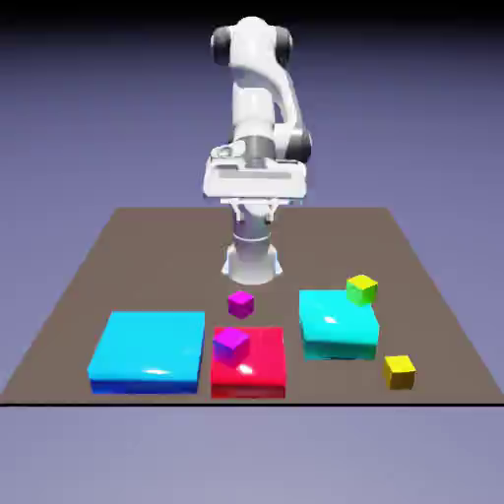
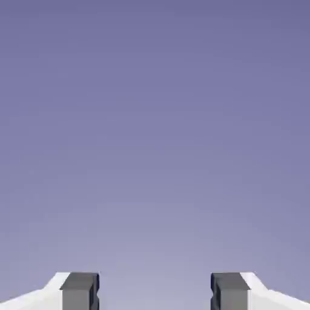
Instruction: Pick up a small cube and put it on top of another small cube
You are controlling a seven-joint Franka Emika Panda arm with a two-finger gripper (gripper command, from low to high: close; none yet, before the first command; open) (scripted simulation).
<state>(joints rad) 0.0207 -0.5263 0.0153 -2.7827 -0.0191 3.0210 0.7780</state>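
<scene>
While the gripper (image 2: 155, 292) was held empty with its jaws apart, the golden-yellow cube (image 1: 399, 371) was seen lower right, the magenta cube with a violet-blue side (image 1: 230, 345) on the red block (image 1: 258, 369).

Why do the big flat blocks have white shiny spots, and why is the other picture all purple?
Exterior view: those spots are rendered glare on the glossy blue block, red block and cyan block. Hand view: it shows only the plain backdrop, darker at the top and paler at the bottom, with no shadows, with two grey fingertips at the bottom, standing apart and sharp.
</scene>
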